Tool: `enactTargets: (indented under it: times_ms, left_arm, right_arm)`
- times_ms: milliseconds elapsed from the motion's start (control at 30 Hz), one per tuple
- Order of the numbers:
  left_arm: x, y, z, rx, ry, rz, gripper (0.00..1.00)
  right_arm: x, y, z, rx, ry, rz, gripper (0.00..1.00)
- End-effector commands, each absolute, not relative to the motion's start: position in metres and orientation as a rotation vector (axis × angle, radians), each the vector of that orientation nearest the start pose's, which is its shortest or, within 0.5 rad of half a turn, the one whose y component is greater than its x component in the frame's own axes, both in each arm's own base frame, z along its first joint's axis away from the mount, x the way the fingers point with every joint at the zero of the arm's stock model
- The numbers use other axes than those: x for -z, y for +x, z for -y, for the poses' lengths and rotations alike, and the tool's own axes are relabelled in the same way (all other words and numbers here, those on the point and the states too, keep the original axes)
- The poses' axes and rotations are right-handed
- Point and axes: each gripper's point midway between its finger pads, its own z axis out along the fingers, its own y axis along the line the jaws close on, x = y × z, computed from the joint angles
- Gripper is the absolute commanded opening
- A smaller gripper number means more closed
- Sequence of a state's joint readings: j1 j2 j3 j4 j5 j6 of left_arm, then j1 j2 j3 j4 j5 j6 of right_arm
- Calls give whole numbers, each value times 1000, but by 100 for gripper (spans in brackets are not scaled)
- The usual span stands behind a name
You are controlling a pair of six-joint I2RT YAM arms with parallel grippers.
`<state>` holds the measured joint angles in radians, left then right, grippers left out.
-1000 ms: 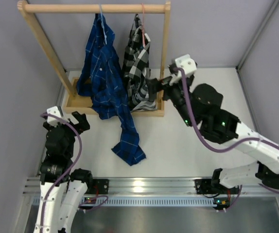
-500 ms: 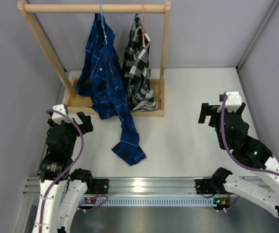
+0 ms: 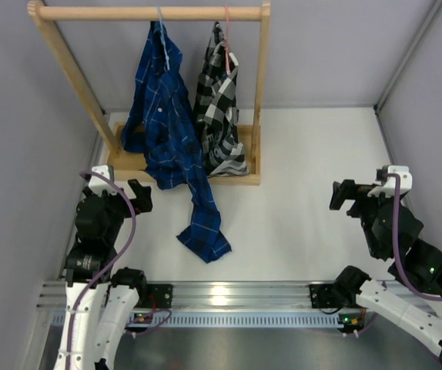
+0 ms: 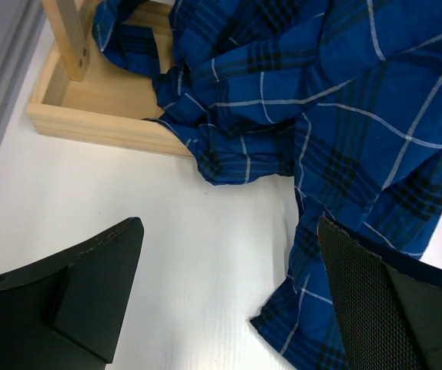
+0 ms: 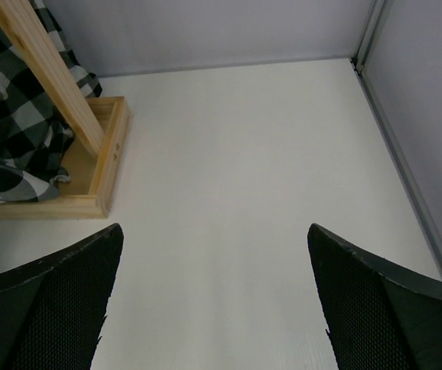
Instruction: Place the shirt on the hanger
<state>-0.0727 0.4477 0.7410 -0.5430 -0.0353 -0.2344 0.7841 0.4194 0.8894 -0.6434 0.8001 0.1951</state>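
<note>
The dark blue plaid shirt point(image 3: 163, 116) hangs from the light-blue wire hanger point(image 3: 159, 17) on the wooden rail, and one sleeve trails down onto the table point(image 3: 204, 231). The shirt fills the upper right of the left wrist view point(image 4: 321, 100). My left gripper point(image 3: 125, 191) is open and empty, well above the table at the left, just left of the trailing sleeve. My right gripper point(image 3: 353, 194) is open and empty at the right side of the table, well apart from the rack. In its own view the right gripper point(image 5: 215, 262) has only bare table between its jaws.
A black-and-white checked shirt point(image 3: 219, 100) hangs on a pink-red hanger point(image 3: 226, 31) beside the blue one. The wooden rack point(image 3: 152, 13) stands on a tray-like base point(image 3: 248, 179) at the back left. Grey walls close in the left, back and right sides.
My right arm has pulled back from the rack's right post to the right side of the table and lowered. My left gripper has shifted slightly right and down. The shirt has not moved.
</note>
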Motion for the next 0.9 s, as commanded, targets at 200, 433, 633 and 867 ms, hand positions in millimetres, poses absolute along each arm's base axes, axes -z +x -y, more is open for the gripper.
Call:
enactTargets:
  times_ms: [200,433,633,867]
  left_arm:
    - [-264,228,31,237,-116,-1771,98]
    - [-267,227,31,238,-115,-1760,98]
    - [-269,226,25,208,-140,-1748,98]
    - [-274,224,20,187,-162,-1725,98]
  right_arm:
    - [-289,201,-27,10,74,-1738,99]
    - [-288,200,-32,-9,36,-1742,100]
    - [-289,203,-38,-7,2,-1757,100]
    - [-288,206,-39,11,8,-1762,99]
